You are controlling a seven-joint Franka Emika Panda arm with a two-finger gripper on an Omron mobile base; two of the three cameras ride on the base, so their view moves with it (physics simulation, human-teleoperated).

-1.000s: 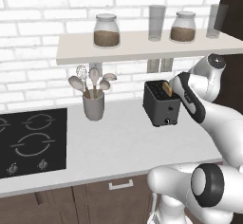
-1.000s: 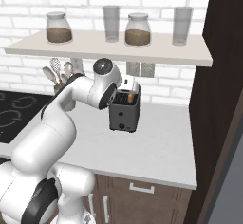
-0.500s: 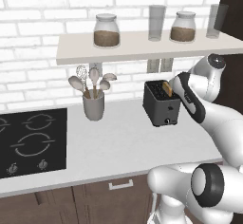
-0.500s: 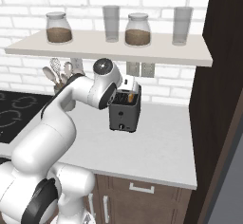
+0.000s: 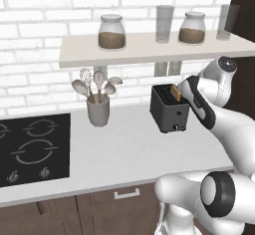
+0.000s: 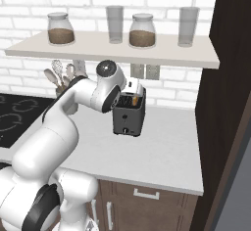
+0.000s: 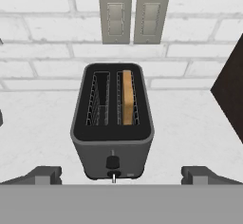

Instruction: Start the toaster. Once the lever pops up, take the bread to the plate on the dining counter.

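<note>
Dark grey toaster (image 7: 113,123) is set on the tabletop (image 7: 38,128) with bread (image 7: 127,97) seated in its right-hand slot. The tool (image 7: 121,174) is held spread just before it. Starting is judged pending; the front lever (image 7: 112,162) must be pressed down next.

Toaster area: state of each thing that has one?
toaster: upright on the worktop, left slot empty
bread: standing in the right slot
tool: open, holding nothing, above the toaster's front
wall switches: position unreadable
jars: lidded, part-filled with brown contents
</note>
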